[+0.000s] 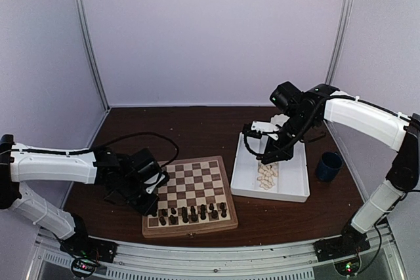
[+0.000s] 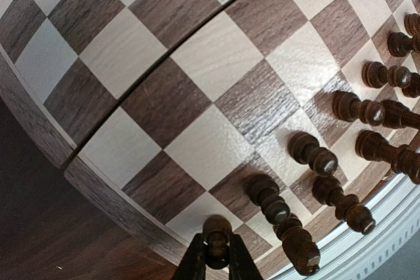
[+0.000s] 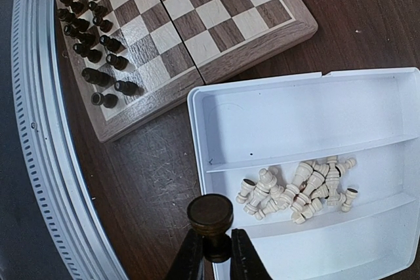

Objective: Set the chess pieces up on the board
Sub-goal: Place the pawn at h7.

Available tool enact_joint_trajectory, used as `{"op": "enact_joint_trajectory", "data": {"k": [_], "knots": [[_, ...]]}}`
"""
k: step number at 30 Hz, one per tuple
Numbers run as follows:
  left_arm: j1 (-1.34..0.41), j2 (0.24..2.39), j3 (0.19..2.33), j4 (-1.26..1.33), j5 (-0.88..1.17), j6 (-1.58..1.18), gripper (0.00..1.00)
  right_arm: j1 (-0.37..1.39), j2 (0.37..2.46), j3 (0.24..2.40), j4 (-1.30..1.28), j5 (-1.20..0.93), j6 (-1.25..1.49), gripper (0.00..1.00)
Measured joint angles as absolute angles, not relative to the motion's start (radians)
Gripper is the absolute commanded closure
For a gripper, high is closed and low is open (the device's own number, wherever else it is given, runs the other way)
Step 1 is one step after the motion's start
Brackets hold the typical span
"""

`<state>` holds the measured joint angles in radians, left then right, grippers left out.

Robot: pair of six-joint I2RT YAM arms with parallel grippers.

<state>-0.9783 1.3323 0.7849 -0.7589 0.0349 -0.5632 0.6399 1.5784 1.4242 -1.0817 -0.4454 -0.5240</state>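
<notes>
The board (image 1: 197,176) lies in front of the left arm, with dark brown pieces (image 1: 193,213) standing in its two near rows. My left gripper (image 1: 149,193) is at the board's near left corner, shut on a dark pawn (image 2: 218,234) over the left edge square (image 2: 190,211) of the second row; neighbouring dark pieces (image 2: 315,155) stand to its right. My right gripper (image 1: 272,155) hovers over the white tray, shut on a dark piece (image 3: 210,216) held base-up. Several cream pieces (image 3: 298,188) lie heaped in the tray's middle compartment (image 1: 266,175).
The white divided tray (image 1: 298,193) sits right of the board; its wall (image 3: 275,109) shows in the right wrist view. A dark blue cup (image 1: 328,166) stands right of the tray. The metal table rail (image 3: 39,162) runs along the near edge.
</notes>
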Motion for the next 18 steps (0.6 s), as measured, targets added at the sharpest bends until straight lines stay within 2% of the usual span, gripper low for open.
{"op": "enact_joint_trajectory", "data": {"k": [6,18], "knots": [[-0.979,1.333,0.783,-0.761,0.038,-0.564,0.69,0.640,1.578,1.424,-1.082,-0.445,-0.524,0.86],[-0.979,1.320,0.824,-0.814,-0.007,-0.553,0.66,0.640,1.578,1.424,-1.082,-0.445,-0.524,0.86]]}}
